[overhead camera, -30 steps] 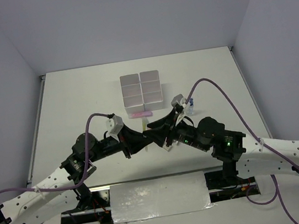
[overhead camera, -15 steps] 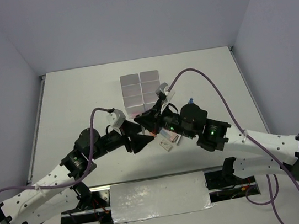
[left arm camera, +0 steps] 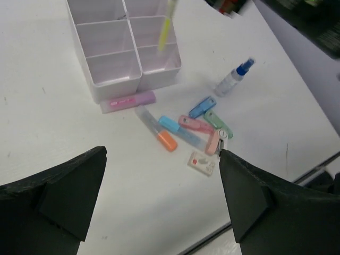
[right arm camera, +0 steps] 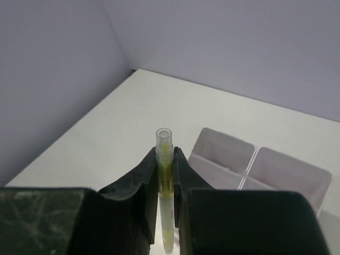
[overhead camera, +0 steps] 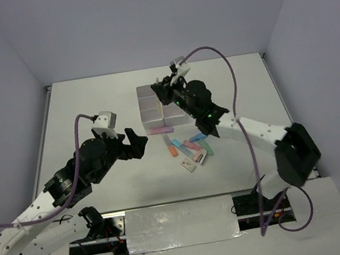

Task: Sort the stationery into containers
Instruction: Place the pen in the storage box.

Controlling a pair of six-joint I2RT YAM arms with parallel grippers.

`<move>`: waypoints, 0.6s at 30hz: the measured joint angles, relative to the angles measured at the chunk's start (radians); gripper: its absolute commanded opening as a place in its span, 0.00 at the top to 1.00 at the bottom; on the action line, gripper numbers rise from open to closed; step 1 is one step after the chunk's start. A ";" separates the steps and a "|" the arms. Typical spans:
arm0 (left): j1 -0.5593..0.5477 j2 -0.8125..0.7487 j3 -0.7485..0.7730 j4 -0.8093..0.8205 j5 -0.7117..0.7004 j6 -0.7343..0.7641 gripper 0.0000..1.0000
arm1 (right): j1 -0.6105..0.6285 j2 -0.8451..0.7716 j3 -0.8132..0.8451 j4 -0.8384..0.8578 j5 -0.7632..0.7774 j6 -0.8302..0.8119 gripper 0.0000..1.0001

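Overhead, the right claw [overhead camera: 161, 90] hangs above the tray [overhead camera: 150, 112], which sits toward 12 o'clock from the middle of the table [overhead camera: 91, 107]. It is clenched on the pen [right arm camera: 164, 139]. In the right wrist view both fingers [right arm camera: 146, 178] press the thin yellow barrel between them. The pen stands upright there, its clear end poking out above the pads.

In the left wrist view the pen [left arm camera: 166, 26] points down over the 3 o'clock column of the tray [left arm camera: 109, 79]. I cannot tell whether its tip is inside a cell or just above the rim.

The left claw [overhead camera: 136, 141] is released, jaws spread wide, grasping nothing. It hovers at 8 o'clock of the tray, well apart from it. In its own view the two dark fingers [left arm camera: 58, 196] frame the loose stationery lying on the table.

A pink marker [overhead camera: 159, 130] lies flat along the tray's 6 o'clock wall, just beside it. The rest lies in a loose cluster at 5 o'clock of the tray:
- a clear marker with an orange cap [left arm camera: 159, 133];
- a blue marker [left arm camera: 178, 130] right beside it;
- a pink piece [left arm camera: 195, 124];
- a short blue piece [left arm camera: 202, 106];
- a green piece [left arm camera: 219, 123];
- an eraser [left arm camera: 202, 163], on the cluster's 6 o'clock edge.

A bottle [left arm camera: 232, 79] with a blue cap sits at 4 o'clock of the tray, apart from the cluster. I cannot tell whether it stands or lies.
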 measured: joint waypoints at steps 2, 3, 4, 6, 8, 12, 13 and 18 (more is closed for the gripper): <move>-0.006 -0.050 0.000 -0.060 0.010 0.015 0.01 | -0.029 0.124 0.051 0.064 0.003 -0.011 1.00; -0.008 -0.078 0.000 -0.083 0.027 0.018 0.01 | -0.043 0.185 0.080 0.079 0.003 -0.015 1.00; -0.009 -0.104 0.000 -0.101 0.045 0.019 0.01 | -0.056 0.249 0.116 0.101 0.001 -0.018 1.00; -0.011 -0.154 -0.003 -0.135 0.084 0.022 0.01 | -0.076 0.358 0.194 0.108 -0.004 -0.026 1.00; -0.011 -0.222 -0.031 -0.148 0.129 0.026 0.01 | -0.091 0.441 0.271 0.104 -0.010 -0.037 1.00; -0.027 -0.310 -0.097 -0.192 0.175 0.035 0.01 | -0.097 0.508 0.387 0.102 -0.024 -0.068 1.00; -0.031 -0.314 -0.104 -0.202 0.192 0.044 0.01 | -0.097 0.515 0.414 0.104 -0.028 -0.075 1.00; -0.035 -0.312 -0.105 -0.214 0.223 0.052 0.01 | -0.097 0.532 0.473 0.148 -0.040 -0.113 1.00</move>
